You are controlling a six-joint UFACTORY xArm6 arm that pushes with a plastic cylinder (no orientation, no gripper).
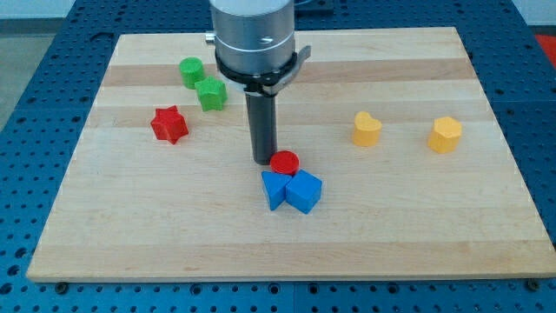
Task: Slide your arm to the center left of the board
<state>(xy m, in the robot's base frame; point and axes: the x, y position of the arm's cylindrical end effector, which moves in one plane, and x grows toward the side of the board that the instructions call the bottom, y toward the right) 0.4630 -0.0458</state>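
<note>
My tip point(263, 160) rests on the wooden board point(130, 235) near its middle, just left of a red cylinder point(284, 163) and touching or nearly touching it. Two blue blocks sit right below the tip: a blue wedge-like block point(274, 189) and a blue cube point(304, 192), pressed together. A red star block point(169, 124) lies to the tip's left. A green cylinder point(191, 70) and a green star-like block point(211, 94) lie at the upper left.
A yellow heart block point(367, 129) and a yellow hexagon block point(446, 134) lie at the view's right. The arm's grey housing point(254, 39) hangs over the board's top middle. A blue perforated table point(35, 78) surrounds the board.
</note>
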